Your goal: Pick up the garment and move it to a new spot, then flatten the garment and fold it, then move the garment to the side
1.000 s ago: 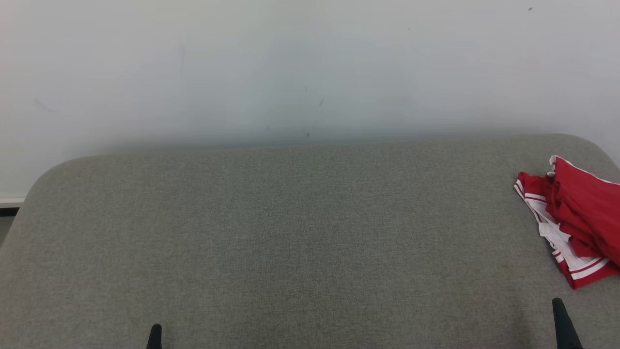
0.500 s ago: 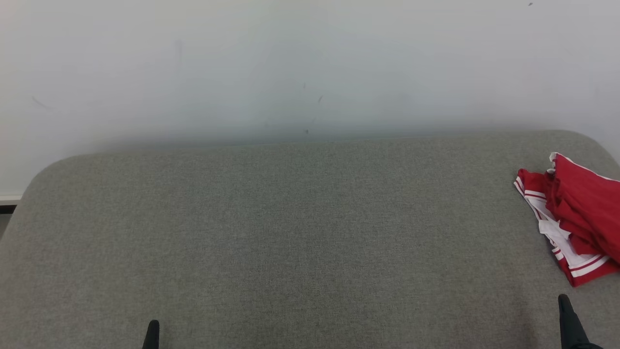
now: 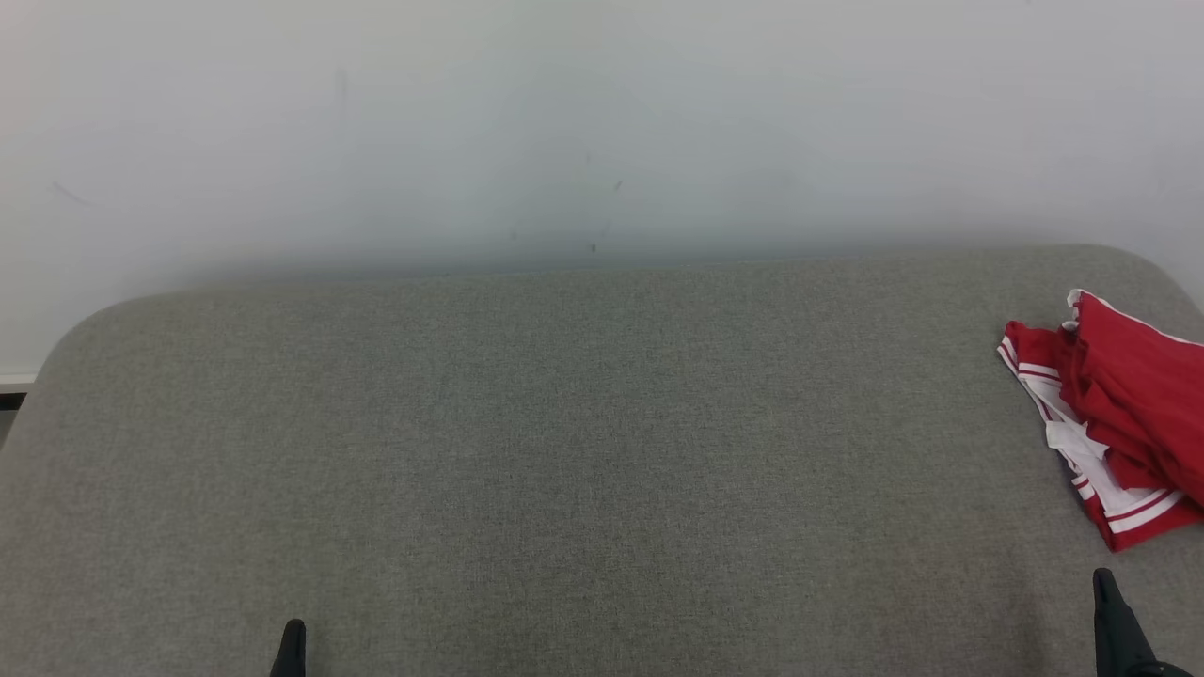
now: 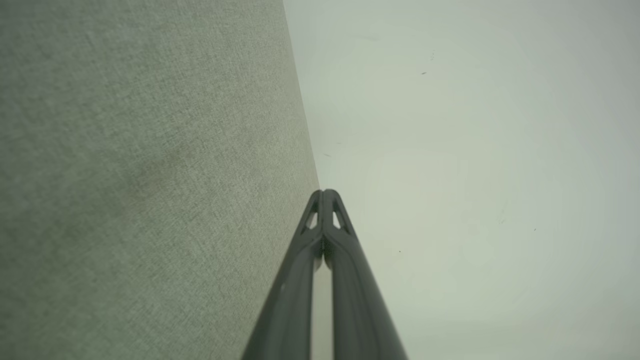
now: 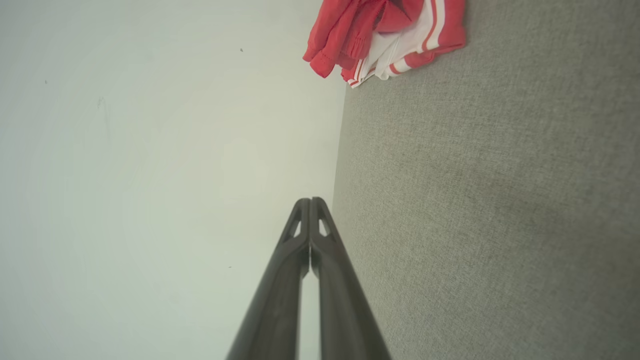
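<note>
A: Where is the garment just now?

B: The red garment (image 3: 1119, 423), white-striped along its edges, lies crumpled at the far right of the grey bench (image 3: 564, 451), towards the back edge by the pale wall (image 3: 564, 113). Its right part runs off the edge of the head view.

A: Is either gripper on it?

B: Neither. The right gripper (image 3: 1108, 606) shows as a dark tip at the lower right of the head view. It is on the robot's side of the garment and apart from it, with bare grey cloth between them. The left gripper (image 3: 290, 647) is a dark tip at the lower left, well apart from the garment.

A: And how do the jaws stand?

B: Pressed together on both arms, nothing caught in them. In the left wrist view the two dark fingers (image 4: 295, 290) meet at the tips, against the line where bench and wall join. The right wrist view has the same closed pair, and the garment at the top of that view, lying at the bench's back edge (a red fold shows against the wall there; whether it overhangs the edge or only stands up, I cannot tell)
</note>
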